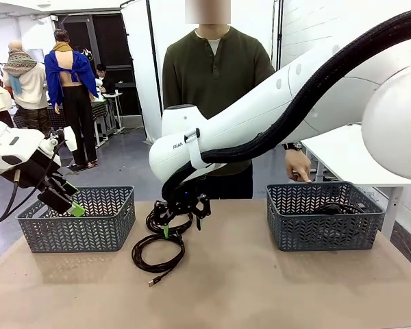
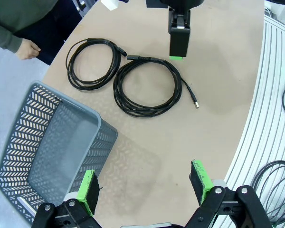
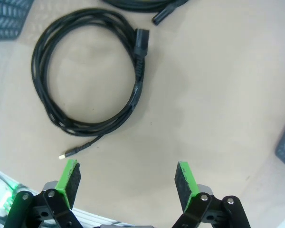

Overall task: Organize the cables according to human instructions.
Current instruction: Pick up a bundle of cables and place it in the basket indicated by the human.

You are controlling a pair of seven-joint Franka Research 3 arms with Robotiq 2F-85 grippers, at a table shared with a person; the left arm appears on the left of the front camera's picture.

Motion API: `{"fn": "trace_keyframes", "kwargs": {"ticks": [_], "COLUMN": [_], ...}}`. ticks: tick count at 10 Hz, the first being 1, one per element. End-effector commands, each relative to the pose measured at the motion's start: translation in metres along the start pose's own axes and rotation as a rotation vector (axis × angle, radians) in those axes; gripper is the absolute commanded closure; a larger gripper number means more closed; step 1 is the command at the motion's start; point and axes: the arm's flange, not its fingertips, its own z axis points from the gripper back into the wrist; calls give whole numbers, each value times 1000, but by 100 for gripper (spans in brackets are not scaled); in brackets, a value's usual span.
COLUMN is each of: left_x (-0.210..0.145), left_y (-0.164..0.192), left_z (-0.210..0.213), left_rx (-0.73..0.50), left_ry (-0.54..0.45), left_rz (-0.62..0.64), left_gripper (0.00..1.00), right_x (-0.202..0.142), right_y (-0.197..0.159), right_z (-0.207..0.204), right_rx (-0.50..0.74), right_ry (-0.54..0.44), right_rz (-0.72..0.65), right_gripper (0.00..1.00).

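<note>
Surface: a tan table (image 1: pixel 274 291) in a workroom. A grey lattice left basket (image 1: pixel 89 240) and right basket (image 1: pixel 308 233) stand well apart toward its far edge.
Person: the person (image 1: pixel 216 75), in a dark olive top, stands at the far side. The person's hand (image 1: pixel 298 166) hangs just behind the right basket's far rim; I cannot tell whether it touches the rim.
Near coil: the near coil (image 2: pixel 147 112), a thin black cord wound in a ring, lies flat on the table between the baskets, closer to the left one. Its small plug end (image 2: pixel 195 102) trails off toward the robot's side.
Far coil: the far coil (image 2: pixel 91 86) lies just beyond it, toward the person. The two rings touch or nearly touch. In the front view the right gripper covers much of it, and the right wrist view cuts it off at the top border.
Basket cable: a dark cord (image 1: pixel 332 208) lies in the right basket, glimpsed over the rim and through the lattice. Its shape is hard to make out.
Right gripper: the right gripper (image 3: pixel 128 179), on the arm reaching across the middle, hangs above the two coils. Its jaws are spread wide with nothing between them. One finger (image 2: pixel 179 40) hangs by the near coil's far edge.
Left gripper: the left gripper (image 2: pixel 145 184) hangs at the left basket's rim, jaws wide apart, holding nothing.
Hidden: the right arm's bulk covers the person's middle and part of the table's far edge.
</note>
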Motion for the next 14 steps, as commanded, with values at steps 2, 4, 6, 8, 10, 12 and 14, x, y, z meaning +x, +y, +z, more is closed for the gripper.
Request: {"fn": "trace_keyframes", "kwargs": {"ticks": [2,4,6,8,10,12,14], "left_x": [-2,-2,-2,-2,-2,-2,-2], "left_y": [2,2,2,2,2,2,2], "left_z": [0,0,0,0,0,0,0], "left_rx": [-15,-15,-15,-15,-15,-15,-15], "left_ry": [-15,-15,-15,-15,-15,-15,-15], "left_rz": [-3,-3,-3,-3,-3,-3,-3], "left_gripper": [0,0,0,0,0,0,0], "right_x": [10,10,8,10,17,19,15], "right_y": [13,17,15,10,3,1,-1], "right_z": [-15,-27,-40,-51,-59,-60,-58], "right_rx": [-57,-95,-131,-156,-134,-60,-121], "right_ry": [-18,-21,-46,-67,-85,-24,-45], "right_rz": [-163,-204,-239,-284,-337,-329,-310], "right_gripper": [0,0,0,0,0,0,0]}}
